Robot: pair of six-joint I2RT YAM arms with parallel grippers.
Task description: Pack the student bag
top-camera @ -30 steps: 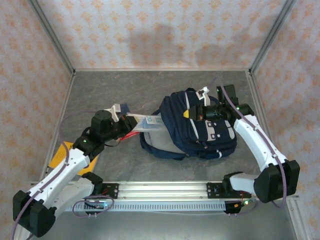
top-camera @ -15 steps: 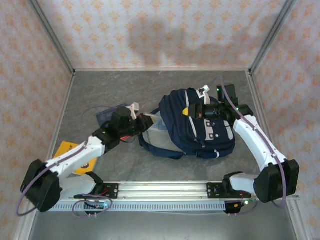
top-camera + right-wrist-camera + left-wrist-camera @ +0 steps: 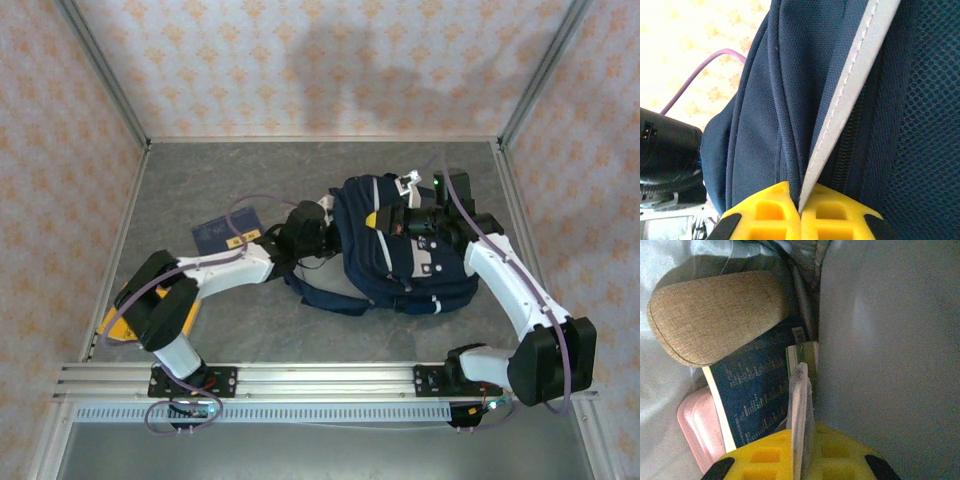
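Navy student bag [image 3: 375, 265], left end effector [image 3: 801, 445] clamping thin sheet [image 3: 800, 395], book [image 3: 757, 390] print illegible

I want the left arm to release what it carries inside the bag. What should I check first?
1. Is the right gripper shut on the student bag at its grey-trimmed edge? Ok.
2. Is the left gripper inside the bag? Ok.
3. Is the left gripper shut on the thin flat item? Ok.
4. Is there free space beside the tan pouch and dark blue book? Cannot tell.
5. Is the blue booklet, lying on the table, packed? Not ok.
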